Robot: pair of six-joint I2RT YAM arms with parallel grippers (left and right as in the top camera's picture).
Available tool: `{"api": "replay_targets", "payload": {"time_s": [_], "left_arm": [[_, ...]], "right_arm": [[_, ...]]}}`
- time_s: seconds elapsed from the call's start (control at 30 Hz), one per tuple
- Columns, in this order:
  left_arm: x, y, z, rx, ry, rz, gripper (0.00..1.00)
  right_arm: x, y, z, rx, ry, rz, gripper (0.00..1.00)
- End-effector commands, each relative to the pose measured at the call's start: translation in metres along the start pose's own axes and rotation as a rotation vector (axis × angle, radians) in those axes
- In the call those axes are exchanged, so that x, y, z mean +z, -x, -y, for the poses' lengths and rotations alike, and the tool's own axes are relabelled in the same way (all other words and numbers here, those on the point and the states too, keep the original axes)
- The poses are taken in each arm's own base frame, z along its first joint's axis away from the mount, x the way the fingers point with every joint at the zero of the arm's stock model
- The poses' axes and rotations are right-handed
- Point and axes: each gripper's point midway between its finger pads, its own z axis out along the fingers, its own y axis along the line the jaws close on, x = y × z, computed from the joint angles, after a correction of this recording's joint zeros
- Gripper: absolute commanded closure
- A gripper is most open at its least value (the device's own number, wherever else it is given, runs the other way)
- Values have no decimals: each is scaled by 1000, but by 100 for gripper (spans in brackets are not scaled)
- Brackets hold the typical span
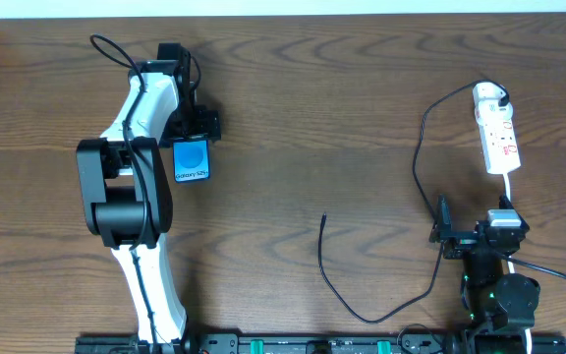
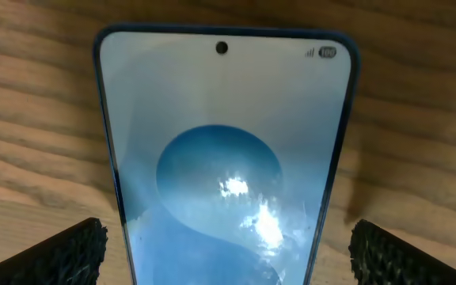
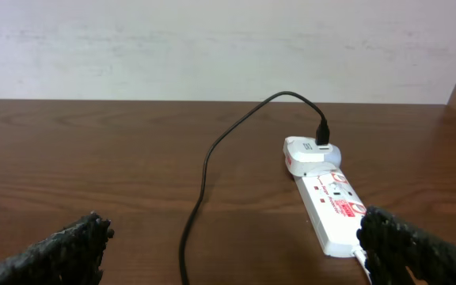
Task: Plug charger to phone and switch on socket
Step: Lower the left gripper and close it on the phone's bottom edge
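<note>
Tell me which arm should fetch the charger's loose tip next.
Probably right. The left pincer straddles the phone, open around it, while the right pincer is open, empty and beside the charger.

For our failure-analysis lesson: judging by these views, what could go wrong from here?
1. The phone lies flat inside the open left gripper; closing might nudge it rather than grip it.
2. The free tip of the charger lies mid-table, far from the phone; tugging the cable could drag the socket it is plugged into.

Dark wood-grain table [image 1: 312, 108] against a pale, plain wall [image 3: 212, 47], evenly lit.
</note>
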Motion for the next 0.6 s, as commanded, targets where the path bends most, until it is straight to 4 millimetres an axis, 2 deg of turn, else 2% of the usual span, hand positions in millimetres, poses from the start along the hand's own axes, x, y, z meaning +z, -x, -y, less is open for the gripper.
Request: {"api": "replay_targets", "payload": {"time_s": [0.0, 0.13, 0.57], "left_arm": [[6, -3, -12, -46, 15, -20, 2], [7, -2, -18, -62, 10, -23, 2], [6, -4, -8, -55, -42, -30, 2]], "right_arm": [[0, 0, -2, -12, 11, 0, 1], [0, 0, -2, -12, 11, 0, 1], [0, 0, -2, -12, 11, 0, 1]]}}
